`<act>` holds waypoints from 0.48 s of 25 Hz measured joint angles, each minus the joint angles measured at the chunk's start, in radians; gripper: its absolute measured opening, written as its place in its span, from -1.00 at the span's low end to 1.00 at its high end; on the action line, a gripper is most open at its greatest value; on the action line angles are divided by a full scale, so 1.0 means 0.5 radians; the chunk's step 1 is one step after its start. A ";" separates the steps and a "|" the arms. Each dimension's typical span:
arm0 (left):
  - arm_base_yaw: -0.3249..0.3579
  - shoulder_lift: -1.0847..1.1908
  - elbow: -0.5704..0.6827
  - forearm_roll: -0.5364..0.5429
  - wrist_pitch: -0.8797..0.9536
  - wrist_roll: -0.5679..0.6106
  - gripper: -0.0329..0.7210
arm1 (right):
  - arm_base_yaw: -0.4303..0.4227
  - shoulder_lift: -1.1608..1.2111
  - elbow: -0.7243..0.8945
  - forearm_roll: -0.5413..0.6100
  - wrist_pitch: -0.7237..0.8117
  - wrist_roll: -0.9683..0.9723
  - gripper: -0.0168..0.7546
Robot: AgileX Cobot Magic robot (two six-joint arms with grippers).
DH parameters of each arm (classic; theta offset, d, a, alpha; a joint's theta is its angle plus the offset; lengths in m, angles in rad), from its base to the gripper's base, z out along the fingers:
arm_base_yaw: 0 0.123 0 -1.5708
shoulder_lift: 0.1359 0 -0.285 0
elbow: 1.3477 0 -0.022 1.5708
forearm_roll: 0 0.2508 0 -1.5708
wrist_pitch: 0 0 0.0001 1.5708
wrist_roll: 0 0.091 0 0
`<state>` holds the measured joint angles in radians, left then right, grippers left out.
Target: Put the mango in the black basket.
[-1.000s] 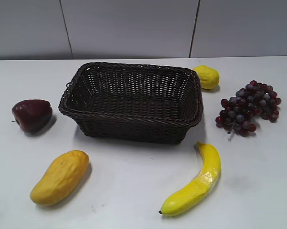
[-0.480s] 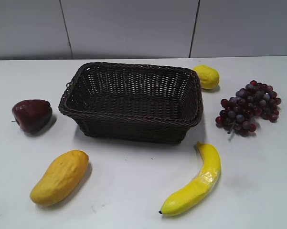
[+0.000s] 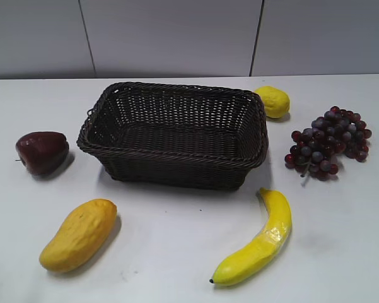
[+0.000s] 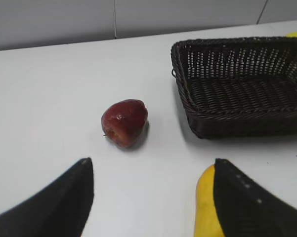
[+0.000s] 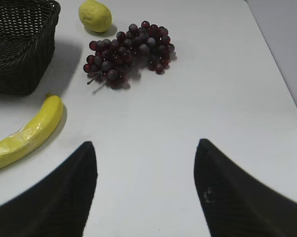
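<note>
A white bench (image 3: 176, 252) seen from the front, with fruit laid around a basket. Near the left edge sits a dark red apple (image 3: 42, 151). In front of it, toward the front left corner, the mango (image 3: 79, 235) lies on its side on the bare surface, well apart from the basket and touched by nothing. In the middle, toward the back edge, stands the black basket (image 3: 174, 134), with nothing visible inside. Just beside its back right corner is a lemon (image 3: 272, 101). In front of the basket's right end lies a banana (image 3: 257, 241), curving toward the front edge. Near the right edge is a bunch of purple grapes (image 3: 328, 142).

From the left wrist, the left gripper (image 4: 153, 190) has its fingers spread wide and holds nothing; the mango (image 4: 206, 210) shows just beside the inner edge of its right-hand finger. From the right wrist, the right gripper (image 5: 146, 180) is also spread wide over bare bench near the right edge, holding nothing
</note>
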<state>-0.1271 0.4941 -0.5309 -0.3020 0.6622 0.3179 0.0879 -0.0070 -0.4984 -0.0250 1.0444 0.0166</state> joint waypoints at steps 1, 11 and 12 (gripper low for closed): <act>0.000 0.057 0.000 -0.029 -0.021 0.055 0.61 | 0.000 0.000 0.000 0.000 0.000 0.000 0.28; -0.076 0.631 0.000 -0.221 -0.038 0.521 0.77 | 0.000 0.000 0.000 0.000 0.002 0.000 0.28; -0.110 0.698 0.000 -0.224 -0.019 0.544 0.80 | 0.000 0.000 0.000 0.000 0.002 0.000 0.28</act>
<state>-0.1822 0.8430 -0.5309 -0.4141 0.6525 0.5898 0.0879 -0.0070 -0.4984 -0.0250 1.0455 0.0166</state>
